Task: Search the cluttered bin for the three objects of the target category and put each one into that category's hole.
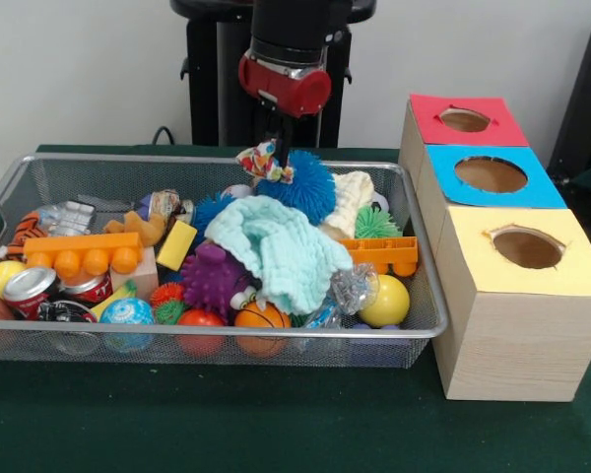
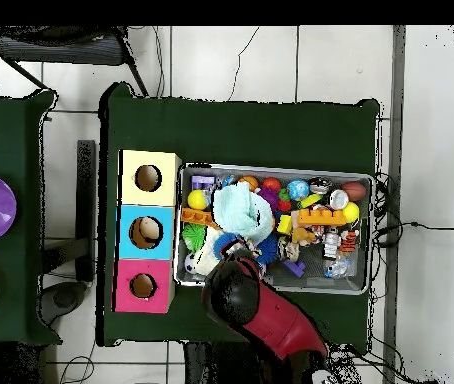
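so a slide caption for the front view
Gripper lifts a patterned cloth bow from the cluttered wire bin.

We see a worktop (image 1: pixel 276 424) covered in dark green cloth. Directly on it rest a large shallow silver wire-mesh basket (image 1: pixel 414 296) full of toys and, touching its side, a row of three light wooden boxes (image 1: pixel 517 345) with red, blue and yellow holed tops.

- You could read no text, brand, number or sign anywhere in either view.
- The red-and-white cans (image 1: pixel 32 288) at the near left corner of the wire bin (image 1: pixel 428 330) carried label print, but it was too small and blurred for you to make out.
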Available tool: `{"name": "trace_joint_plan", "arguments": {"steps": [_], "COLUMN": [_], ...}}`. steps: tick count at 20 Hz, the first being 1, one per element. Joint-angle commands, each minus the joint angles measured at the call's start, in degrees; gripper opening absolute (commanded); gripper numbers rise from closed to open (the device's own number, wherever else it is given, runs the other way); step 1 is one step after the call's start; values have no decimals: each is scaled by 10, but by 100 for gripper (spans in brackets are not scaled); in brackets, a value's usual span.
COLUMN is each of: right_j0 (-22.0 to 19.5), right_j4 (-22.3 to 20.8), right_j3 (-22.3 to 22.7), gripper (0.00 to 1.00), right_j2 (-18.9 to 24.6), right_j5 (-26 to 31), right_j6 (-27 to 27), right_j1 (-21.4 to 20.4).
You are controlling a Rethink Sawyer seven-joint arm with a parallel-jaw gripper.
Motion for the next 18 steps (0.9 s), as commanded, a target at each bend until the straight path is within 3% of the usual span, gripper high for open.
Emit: {"name": "trace_joint_plan", "arguments": {"steps": [1,12,17,18], "right_j0": [-8,-33,-33,-25], "right_j4": [-17,-61,-90,-95], "right_j3": [-90,-104,-130,-145], "gripper": [0,0,0,100], "right_j2": [45,73,66,55], "right_j5": [-34,-69,-65,-53], "right_j6": [63,66,46,44], "right_j1": [23,0,4,10]}}
